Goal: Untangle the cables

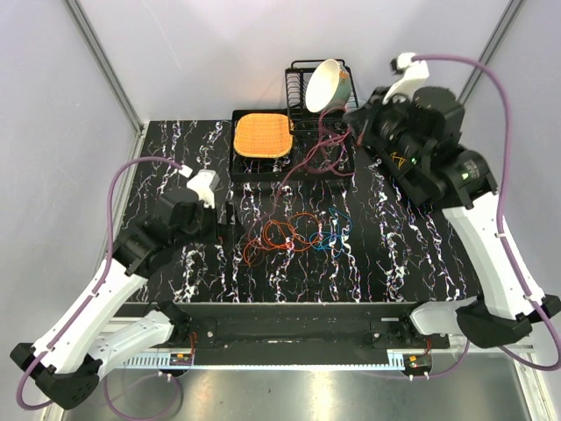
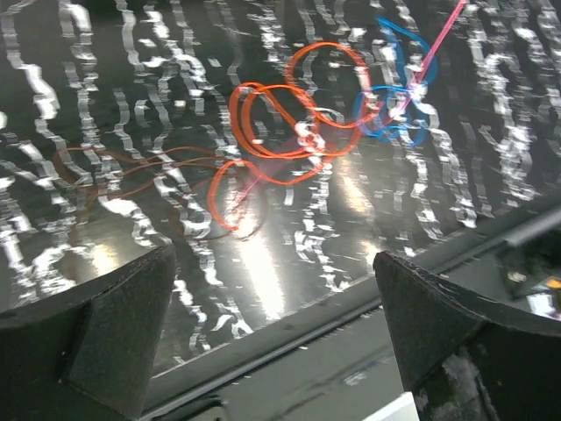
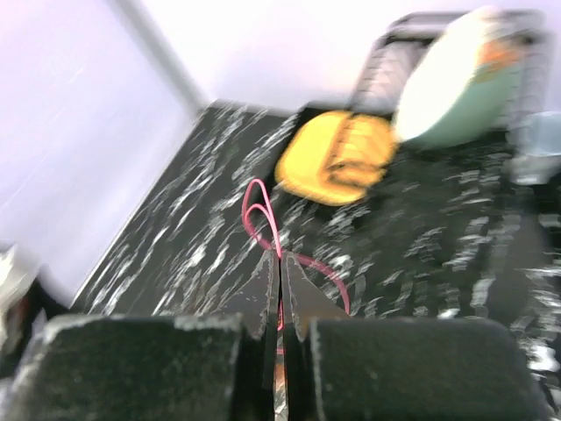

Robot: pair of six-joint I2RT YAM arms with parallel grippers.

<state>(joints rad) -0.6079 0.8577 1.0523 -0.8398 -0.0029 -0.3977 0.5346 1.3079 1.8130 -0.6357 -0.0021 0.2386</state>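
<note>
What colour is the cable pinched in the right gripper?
The cable is pinkish maroon; right wrist view shows it best.

Orange, red and blue cables lie tangled mid-table — a maroon cable stretches up over the black tray toward the right gripper.

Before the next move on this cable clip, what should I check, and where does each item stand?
1. Right tool shut on maroon cable: ok.
2. Left tool open, nothing held: ok.
3. Maroon cable free of the pile: not ok; it runs through the blue cable and orange cables.
4. Maroon cable clear of the black tray: cannot tell.
5. Pile in the left tool's view: ok.
</note>
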